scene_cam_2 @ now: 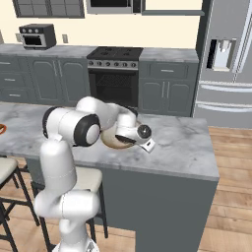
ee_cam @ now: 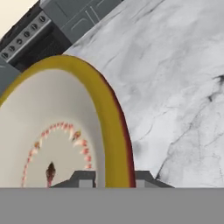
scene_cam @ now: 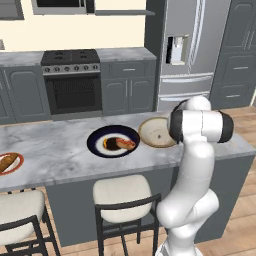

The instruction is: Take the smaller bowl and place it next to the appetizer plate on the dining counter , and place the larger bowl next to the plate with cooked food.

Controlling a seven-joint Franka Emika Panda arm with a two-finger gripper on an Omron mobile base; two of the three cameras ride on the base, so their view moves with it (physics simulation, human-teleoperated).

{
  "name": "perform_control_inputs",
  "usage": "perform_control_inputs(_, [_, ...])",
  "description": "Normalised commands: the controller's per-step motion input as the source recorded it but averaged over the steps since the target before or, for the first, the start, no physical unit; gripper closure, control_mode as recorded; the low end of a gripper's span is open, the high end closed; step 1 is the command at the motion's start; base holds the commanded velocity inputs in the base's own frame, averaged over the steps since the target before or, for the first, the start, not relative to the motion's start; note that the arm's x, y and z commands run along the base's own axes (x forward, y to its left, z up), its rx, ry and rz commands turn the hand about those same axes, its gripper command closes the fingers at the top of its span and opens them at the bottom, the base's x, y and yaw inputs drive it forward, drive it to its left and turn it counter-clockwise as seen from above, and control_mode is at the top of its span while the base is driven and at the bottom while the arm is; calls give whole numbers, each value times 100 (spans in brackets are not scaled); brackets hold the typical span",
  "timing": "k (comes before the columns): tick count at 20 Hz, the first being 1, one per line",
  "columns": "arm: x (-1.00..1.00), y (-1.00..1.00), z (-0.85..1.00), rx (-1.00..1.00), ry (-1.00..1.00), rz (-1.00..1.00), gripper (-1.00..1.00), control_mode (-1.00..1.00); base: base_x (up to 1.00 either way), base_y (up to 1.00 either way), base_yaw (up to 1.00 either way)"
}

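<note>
No readable text, labels or numbers anywhere.

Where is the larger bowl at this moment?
The larger bowl is tilted just over the dining counter, just right of the plate with cooked food in the left base view, with the gripper straddling its rim.

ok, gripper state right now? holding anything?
Gripper: fingers straddle the rim of the larger bowl, which is tilted just over the dining counter beside the plate with cooked food. Whether they grip it cannot be told.
</note>
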Motion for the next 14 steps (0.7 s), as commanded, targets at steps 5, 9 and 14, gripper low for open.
perform_control_inputs(5, [-1, -52, 68, -2, 31, 0, -100, -100, 0, 0, 0])
perform_control_inputs(9, [-1, -36, 91, -14, 11, 2, -100, -100, 0, 0, 0])
perform_control_inputs(14, [-39, 20, 29, -15, 2, 14, -100, -100, 0, 0, 0])
